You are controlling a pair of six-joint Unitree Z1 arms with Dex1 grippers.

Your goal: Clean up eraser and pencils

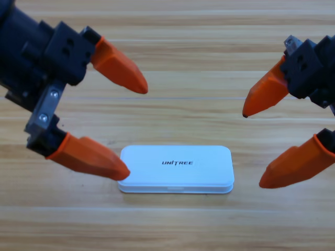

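White case (176, 169) shut, lying flat near the bench (172, 225) front edge, centred | eraser and pencils not visible | left gripper (137, 128) jaws wide apart, lower jaw tip at the case's left end | right gripper (252, 149) jaws wide apart, just right of the case, not touching

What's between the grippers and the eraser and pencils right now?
No eraser or pencils show. The closed white case lies mid-table, so if they are inside, its lid is the only barrier. The left gripper and right gripper flank it, jaws open.
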